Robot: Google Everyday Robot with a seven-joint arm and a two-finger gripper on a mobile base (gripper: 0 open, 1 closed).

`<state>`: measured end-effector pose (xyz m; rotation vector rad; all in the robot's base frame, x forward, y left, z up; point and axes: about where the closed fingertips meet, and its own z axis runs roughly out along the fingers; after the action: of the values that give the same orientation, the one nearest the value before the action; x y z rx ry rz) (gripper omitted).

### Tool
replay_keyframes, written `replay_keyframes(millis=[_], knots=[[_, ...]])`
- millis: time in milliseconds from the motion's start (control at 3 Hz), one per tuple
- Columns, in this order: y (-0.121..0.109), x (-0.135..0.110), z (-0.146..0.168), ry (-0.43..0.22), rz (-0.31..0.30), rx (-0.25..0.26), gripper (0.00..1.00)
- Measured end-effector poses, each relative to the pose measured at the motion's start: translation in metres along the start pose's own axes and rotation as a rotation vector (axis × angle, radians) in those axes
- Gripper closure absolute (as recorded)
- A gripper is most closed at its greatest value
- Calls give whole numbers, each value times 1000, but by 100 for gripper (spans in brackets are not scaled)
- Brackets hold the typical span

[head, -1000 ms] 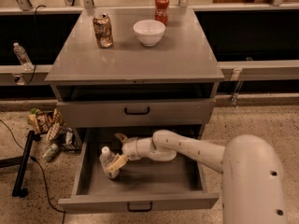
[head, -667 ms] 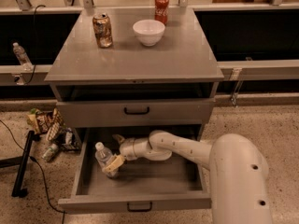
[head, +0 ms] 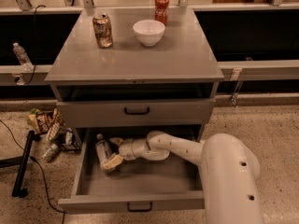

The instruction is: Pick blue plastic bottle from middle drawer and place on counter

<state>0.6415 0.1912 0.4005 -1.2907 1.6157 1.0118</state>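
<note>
The blue plastic bottle (head: 102,150), clear with a white cap and a pale label, stands tilted in the left part of the open middle drawer (head: 149,177). My gripper (head: 112,152) reaches into the drawer from the right. Its fingers are at the bottle's lower body, still wide open but closing. The white arm runs from the lower right across the drawer. The counter (head: 140,62) is the grey cabinet top above.
On the counter stand a brown can (head: 103,30), a white bowl (head: 149,32) and a red can (head: 161,9). The upper drawer (head: 135,112) is closed. Snack bags (head: 49,127) and a black stand leg (head: 22,164) lie on the floor at left. A clear water bottle (head: 21,55) stands on the left ledge.
The bottle has tipped from nearly upright to leaning further, its cap moving up and left. The gripper has shifted slightly left with it.
</note>
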Motion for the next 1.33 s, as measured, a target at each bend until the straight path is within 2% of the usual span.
replay_keyframes(millis=[667, 1000, 1333], knots=[[7, 1, -10, 10, 16, 1, 65], [11, -1, -16, 37, 33, 20, 62], [17, -10, -28, 71, 71, 69, 38]])
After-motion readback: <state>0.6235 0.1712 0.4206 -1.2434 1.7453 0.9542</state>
